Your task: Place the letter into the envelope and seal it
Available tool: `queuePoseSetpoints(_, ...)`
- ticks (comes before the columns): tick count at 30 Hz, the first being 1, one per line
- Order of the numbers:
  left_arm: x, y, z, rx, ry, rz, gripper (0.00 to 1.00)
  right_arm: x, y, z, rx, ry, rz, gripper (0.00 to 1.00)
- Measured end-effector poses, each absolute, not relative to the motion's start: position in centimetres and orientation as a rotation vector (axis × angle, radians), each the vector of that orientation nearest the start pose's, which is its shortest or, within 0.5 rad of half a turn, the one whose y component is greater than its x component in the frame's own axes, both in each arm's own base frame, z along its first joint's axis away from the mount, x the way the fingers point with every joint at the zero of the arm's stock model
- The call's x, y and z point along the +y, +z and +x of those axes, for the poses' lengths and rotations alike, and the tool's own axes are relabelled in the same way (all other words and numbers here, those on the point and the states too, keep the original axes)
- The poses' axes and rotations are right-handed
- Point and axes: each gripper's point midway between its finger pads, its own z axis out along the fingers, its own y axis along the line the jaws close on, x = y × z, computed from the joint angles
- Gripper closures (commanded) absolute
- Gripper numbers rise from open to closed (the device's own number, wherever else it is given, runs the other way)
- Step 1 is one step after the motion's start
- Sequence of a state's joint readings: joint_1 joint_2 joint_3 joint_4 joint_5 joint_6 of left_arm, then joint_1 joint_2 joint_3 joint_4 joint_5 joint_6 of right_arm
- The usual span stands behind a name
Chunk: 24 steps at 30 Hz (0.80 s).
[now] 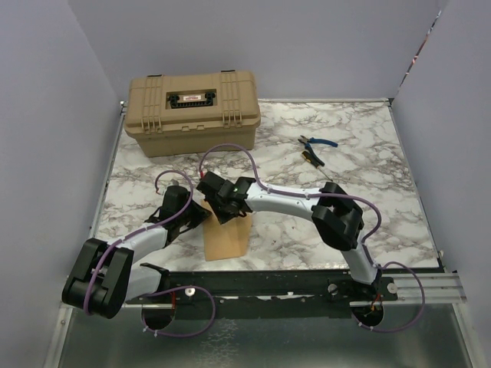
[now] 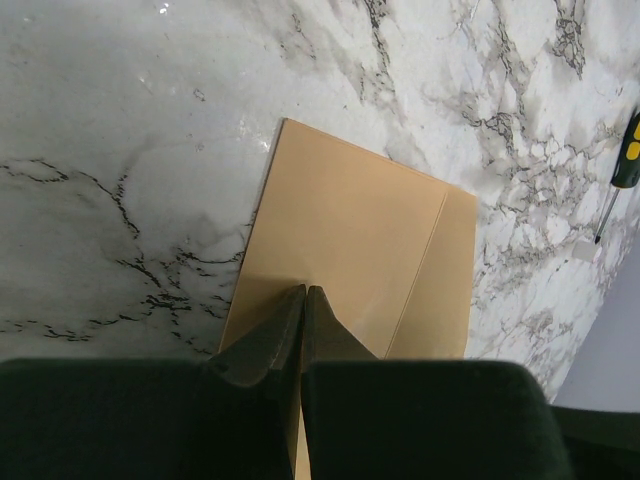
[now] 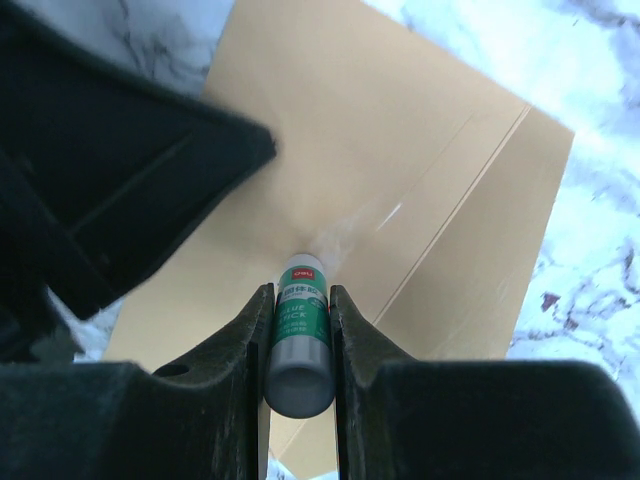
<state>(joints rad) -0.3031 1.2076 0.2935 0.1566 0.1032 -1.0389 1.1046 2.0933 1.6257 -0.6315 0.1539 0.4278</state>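
The orange-brown envelope lies flat on the marble table near the front edge, with a fold line along one side. My left gripper is shut and empty, its closed tips resting on the envelope's face. My right gripper is shut on a green-and-white glue stick. The stick's white end touches the envelope, and a faint shiny smear runs from it. The two grippers meet over the envelope's far end. The letter does not show as a separate sheet.
A tan hard case stands closed at the back left. Blue-handled pliers and a small screwdriver lie at the back right; the screwdriver also shows in the left wrist view. Grey walls enclose the marble table.
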Motion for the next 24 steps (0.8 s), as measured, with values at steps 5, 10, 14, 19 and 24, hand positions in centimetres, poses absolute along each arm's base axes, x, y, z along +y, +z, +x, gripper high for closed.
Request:
queuePoseSetpoints(5, -13.7, 1.9, 25.8, 2.315, -0.758, -0.834, 0.96, 42.9, 4.6, 24.1, 2.532, 0.29, -0.811, 1.0)
queuePoseSetpoints(10, -13.7, 1.9, 25.8, 2.315, -0.758, -0.834, 0.96, 42.8, 4.5, 23.9, 2.527, 0.298, -0.817, 1.0)
queuePoseSetpoints(14, -13.7, 1.9, 25.8, 2.315, -0.758, -0.835, 0.96, 42.6, 4.5, 22.7, 2.528, 0.324, -0.832, 1.0)
queuePoseSetpoints(19, -13.7, 1.9, 25.8, 2.314, -0.759, -0.835, 0.96, 42.3, 4.4, 20.3, 2.544, 0.349, -0.877, 1.0)
queuePoseSetpoints(24, -13.7, 1.9, 25.8, 2.315, -0.759, -0.836, 0.96, 42.2, 4.4, 18.9, 2.559, 0.375, -0.907, 1.0)
